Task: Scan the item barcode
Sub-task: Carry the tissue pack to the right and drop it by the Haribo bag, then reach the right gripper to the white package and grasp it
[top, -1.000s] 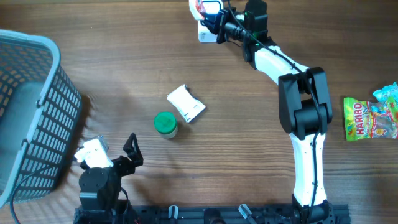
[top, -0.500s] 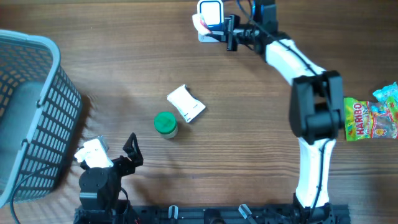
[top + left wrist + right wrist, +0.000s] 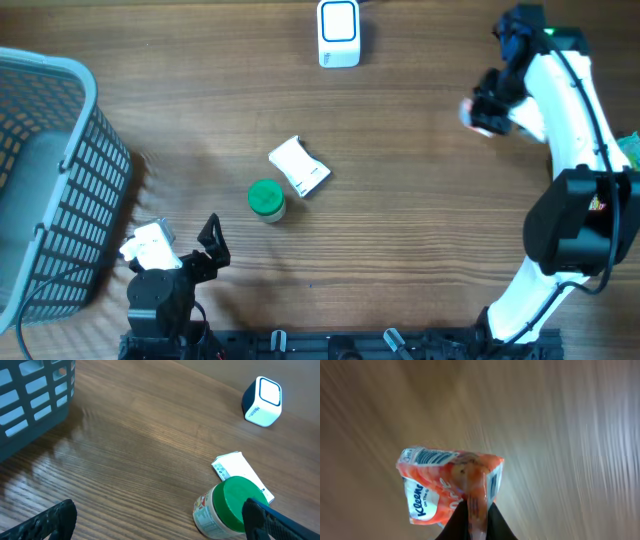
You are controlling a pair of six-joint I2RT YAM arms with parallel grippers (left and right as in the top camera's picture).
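Note:
A white and blue scanner (image 3: 338, 33) stands at the far middle of the table, also in the left wrist view (image 3: 262, 395). My right gripper (image 3: 488, 105) is well to its right, shut on an orange Kleenex tissue pack (image 3: 472, 115). The right wrist view shows the pack (image 3: 445, 487) pinched by its edge between the fingers of the gripper (image 3: 474, 520), a barcode visible on its upper side, the wood blurred behind it. My left gripper (image 3: 205, 245) rests open at the near left with nothing in it; in its own view the gripper (image 3: 160, 525) has its right fingertip next to a green-lidded jar (image 3: 227, 507).
The green-lidded jar (image 3: 266, 199) and a white packet (image 3: 299, 166) lie mid-table. A grey mesh basket (image 3: 50, 180) fills the left side. A sliver of a candy bag (image 3: 631, 150) shows at the right edge behind the right arm.
The right arm has swung from the scanner at the far middle over to the right, carrying the tissue pack. The left arm, jar and packet have not moved.

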